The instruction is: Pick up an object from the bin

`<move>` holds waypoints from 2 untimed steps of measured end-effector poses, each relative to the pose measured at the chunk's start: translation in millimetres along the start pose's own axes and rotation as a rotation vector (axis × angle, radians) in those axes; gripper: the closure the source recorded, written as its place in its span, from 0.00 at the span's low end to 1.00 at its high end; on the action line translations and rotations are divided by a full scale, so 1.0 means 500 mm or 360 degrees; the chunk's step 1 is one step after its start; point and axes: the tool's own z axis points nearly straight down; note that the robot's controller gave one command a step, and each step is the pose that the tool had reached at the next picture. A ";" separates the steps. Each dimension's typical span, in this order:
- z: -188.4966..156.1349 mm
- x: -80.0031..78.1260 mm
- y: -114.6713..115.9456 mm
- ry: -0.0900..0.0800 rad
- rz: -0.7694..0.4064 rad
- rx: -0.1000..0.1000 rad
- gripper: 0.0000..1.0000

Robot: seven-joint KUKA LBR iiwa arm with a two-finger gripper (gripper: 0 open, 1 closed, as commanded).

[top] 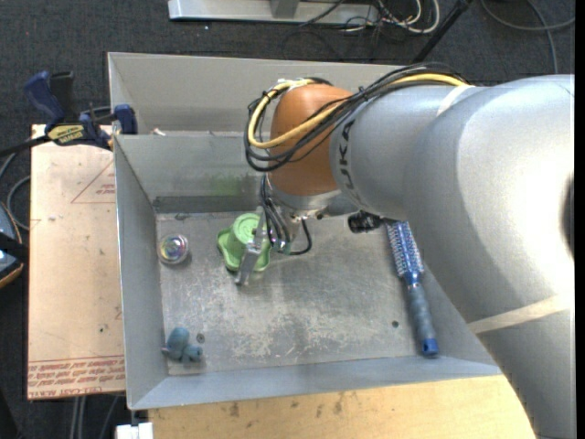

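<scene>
My gripper (248,263) hangs low in the middle of the bin, under the arm's orange cover. It is right at a light green, rounded plastic thing (236,239), touching or overlapping that thing's right side. Part of the green thing is hidden behind the gripper. A small round silver thing (173,249) lies to the left of it, apart from the gripper.
A blue hairbrush (410,287) with a bristled head lies lengthwise along the bin's right side, partly under the arm. A small blue-grey thing (183,345) sits in the front left corner. The arm covers the bin's back right.
</scene>
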 end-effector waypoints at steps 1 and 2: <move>-0.005 -0.001 0.002 -0.0005 -0.0001 -0.0003 1.00; -0.306 0.017 0.012 -0.0010 -0.0065 -0.0003 1.00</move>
